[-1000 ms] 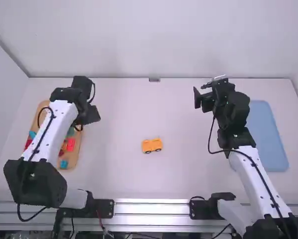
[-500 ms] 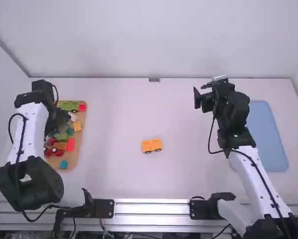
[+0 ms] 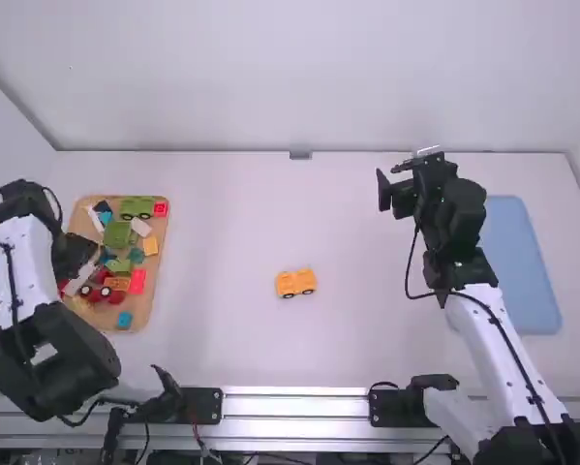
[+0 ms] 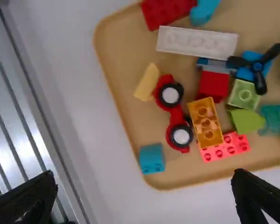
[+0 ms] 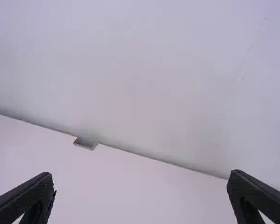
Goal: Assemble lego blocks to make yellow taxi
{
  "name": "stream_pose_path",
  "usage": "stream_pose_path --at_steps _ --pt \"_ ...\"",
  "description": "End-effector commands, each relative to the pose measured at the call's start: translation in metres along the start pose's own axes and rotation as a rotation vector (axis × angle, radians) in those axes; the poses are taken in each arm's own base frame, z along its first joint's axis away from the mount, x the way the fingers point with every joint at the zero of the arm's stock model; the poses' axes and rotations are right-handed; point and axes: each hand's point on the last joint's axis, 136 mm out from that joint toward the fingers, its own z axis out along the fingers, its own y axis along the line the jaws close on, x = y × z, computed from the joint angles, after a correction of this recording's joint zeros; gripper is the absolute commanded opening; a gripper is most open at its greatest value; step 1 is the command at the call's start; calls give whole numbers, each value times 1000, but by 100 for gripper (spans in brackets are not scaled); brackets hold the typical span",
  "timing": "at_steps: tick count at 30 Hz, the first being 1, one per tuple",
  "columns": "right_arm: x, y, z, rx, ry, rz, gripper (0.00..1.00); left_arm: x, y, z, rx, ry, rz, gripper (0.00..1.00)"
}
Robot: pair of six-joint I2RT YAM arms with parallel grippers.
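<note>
Two grippers, both with fingers spread and pinching nothing: left gripper (image 4: 143, 174) above the tan tray (image 4: 125, 60) of loose blocks, right gripper (image 5: 140, 174) raised toward the back of the bench (image 3: 367, 339). Standing at mid-bench on dark wheels — an orange-yellow block car (image 3: 296, 283), well apart from both. Looks largely built as a taxi base, yet cannot be called finished from here; may well lack a topping piece or sign. Probably calls next for picking one more block, perhaps the orange brick (image 4: 206, 123) — then pressing it squarely on top of the car.
</note>
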Motion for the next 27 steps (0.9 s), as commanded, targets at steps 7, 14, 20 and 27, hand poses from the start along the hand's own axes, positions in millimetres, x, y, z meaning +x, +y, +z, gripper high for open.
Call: stream_pose_path --at_steps 7,14,20,27 --pt "-24 -2 -1 4 -58 -5 99 -11 33 11 145 82 7 99" --pt "-26 -2 -1 5 -67 -6 99 -10 62 20 223 141 3 99" --pt "-27 -3 -1 6 -71 -7 98 -24 64 42 290 136 106 99" --pt "-28 -3 -1 7 -74 -8 99 -16 44 80 314 243 200 92"
